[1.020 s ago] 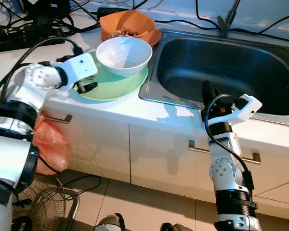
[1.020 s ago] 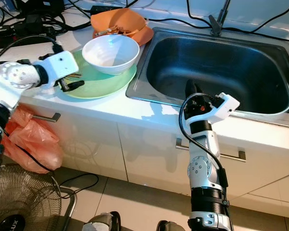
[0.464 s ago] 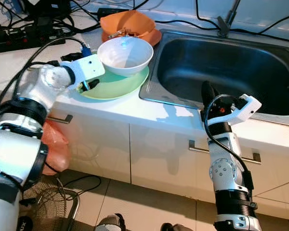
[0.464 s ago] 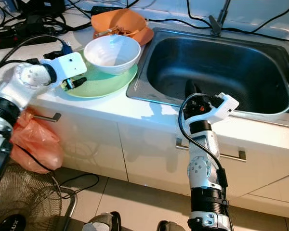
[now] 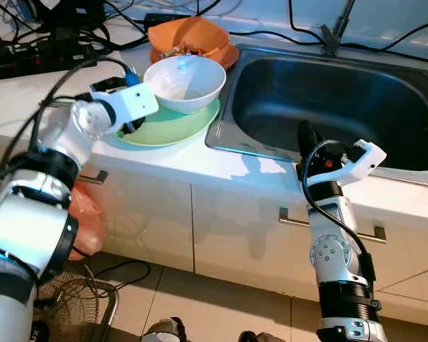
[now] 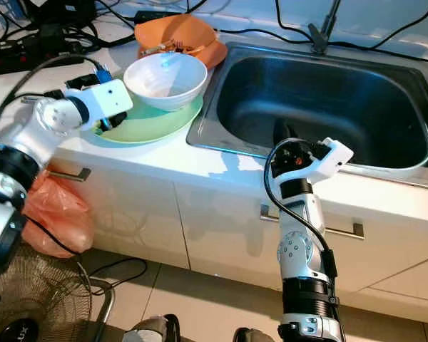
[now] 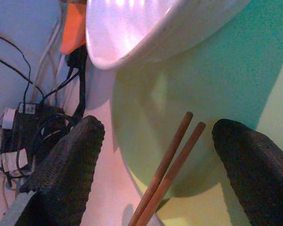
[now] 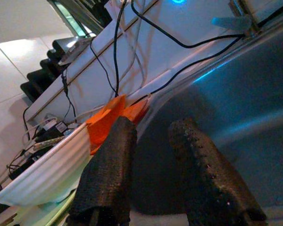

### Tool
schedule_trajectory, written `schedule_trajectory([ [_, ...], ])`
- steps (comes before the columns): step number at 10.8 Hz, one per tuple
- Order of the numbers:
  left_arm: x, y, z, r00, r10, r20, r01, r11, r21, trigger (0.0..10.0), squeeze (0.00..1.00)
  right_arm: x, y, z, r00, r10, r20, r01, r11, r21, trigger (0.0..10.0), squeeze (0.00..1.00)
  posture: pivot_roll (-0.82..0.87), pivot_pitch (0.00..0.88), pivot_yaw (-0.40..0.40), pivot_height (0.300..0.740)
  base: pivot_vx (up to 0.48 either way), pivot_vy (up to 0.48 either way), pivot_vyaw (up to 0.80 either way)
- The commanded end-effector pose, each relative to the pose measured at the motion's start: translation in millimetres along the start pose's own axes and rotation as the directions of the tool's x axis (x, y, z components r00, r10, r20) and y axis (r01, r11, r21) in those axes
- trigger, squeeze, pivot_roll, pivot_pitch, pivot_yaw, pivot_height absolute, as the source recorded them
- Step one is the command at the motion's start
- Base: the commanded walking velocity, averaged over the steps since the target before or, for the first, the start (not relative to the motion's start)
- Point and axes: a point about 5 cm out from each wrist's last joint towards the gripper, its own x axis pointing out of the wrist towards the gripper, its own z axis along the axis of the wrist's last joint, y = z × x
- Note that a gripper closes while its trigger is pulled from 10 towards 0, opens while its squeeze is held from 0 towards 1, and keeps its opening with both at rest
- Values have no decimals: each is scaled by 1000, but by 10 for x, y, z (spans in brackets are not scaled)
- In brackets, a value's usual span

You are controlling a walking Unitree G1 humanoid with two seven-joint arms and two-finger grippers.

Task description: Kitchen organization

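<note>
A white bowl [image 5: 184,82] sits on a pale green plate [image 5: 172,128] on the counter left of the steel sink [image 5: 328,100]. Behind them lies an orange dish [image 5: 189,34] with cutlery in it. My left gripper [image 5: 130,127] is at the plate's left rim, open. Two brown chopsticks [image 7: 172,155] lie on the plate [image 7: 203,84] between its black fingers [image 7: 68,165], just below the bowl [image 7: 132,33]. My right gripper [image 5: 307,137] stands at the sink's front edge, pointing up and into the basin. Its fingers [image 8: 108,174] are a little apart with nothing between them.
Power strips and black cables [image 5: 36,53] crowd the counter at the back left. The tap's base [image 5: 333,39] rises behind the sink. Below the counter hang an orange plastic bag [image 5: 85,214] and cupboard handles [image 5: 328,224]. A fan [image 5: 71,299] lies on the tiled floor.
My left gripper has moved back and right along the plate's rim, closer to the bowl. The right arm has stayed still.
</note>
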Motion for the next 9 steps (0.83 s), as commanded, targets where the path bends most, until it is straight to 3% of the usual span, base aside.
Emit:
schedule_trajectory([
  [1, 24, -356, -208, 988, -116, -103, 117, 993, -4, 10000, 0, -59, -55, -69, 999, -36, -40, 36, 999, 9, 10000, 0, 118, 146, -5, 740, 0, 0, 0],
  [4, 42, -412, -245, 985, -61, -160, 63, 998, 4, 10000, 0, -63, -59, -76, 998, -39, -44, 39, 999, 12, 10000, 0, 120, 152, -8, 740, 0, 0, 0],
  [7, 54, -362, -244, 975, 23, -219, -19, 1000, 22, 10000, 0, -56, -61, -68, 998, -38, -44, 38, 999, 12, 10000, 0, 118, 150, -10, 740, 0, 0, 0],
  [8, 61, -375, -232, 975, 25, -219, -24, 1000, 10, 7922, 0, -55, -63, -66, 998, -38, -44, 39, 999, 12, 10000, 0, 114, 149, -12, 740, 0, 0, 0],
  [9, 65, -391, -228, 975, 25, -220, -24, 1000, 5, 2824, 0, -56, -65, -64, 998, -38, -44, 39, 999, 12, 10000, 0, 114, 149, -12, 740, 0, 0, 0],
])
